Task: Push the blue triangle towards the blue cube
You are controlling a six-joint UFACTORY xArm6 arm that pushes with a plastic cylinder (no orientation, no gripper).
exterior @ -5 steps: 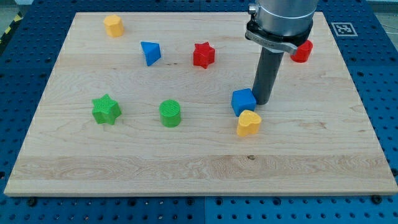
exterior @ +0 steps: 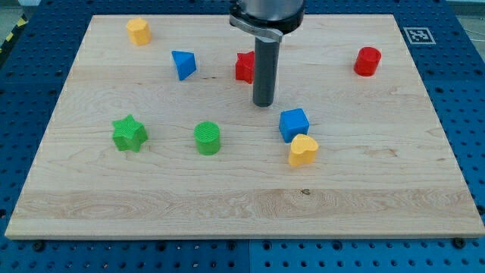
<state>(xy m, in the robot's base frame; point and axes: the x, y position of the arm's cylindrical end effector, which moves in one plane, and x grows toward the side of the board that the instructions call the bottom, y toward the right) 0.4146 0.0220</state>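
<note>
A wooden board (exterior: pixel 242 205) lies on a blue perforated bench (exterior: pixel 462 114). Nearest the view's bottom, a yellow heart-shaped block (exterior: pixel 302 150) sits touching, or just short of touching, the blue cube (exterior: pixel 294 124) directly above it. To the view's left in the same band stand a green cylinder (exterior: pixel 207 138) and a green star (exterior: pixel 129 133). My tip (exterior: pixel 263 104) rests on bare wood just up and to the left of the blue cube, apart from it; the rod has nothing to clasp with and presses against no block. Behind the rod a red star (exterior: pixel 244 67) is partly hidden. The blue triangle (exterior: pixel 183 64) lies farther left, well apart from the blue cube. A red cylinder (exterior: pixel 367 61) stands at the view's right and a yellow block (exterior: pixel 138 31), its shape unclear, near the top left corner
</note>
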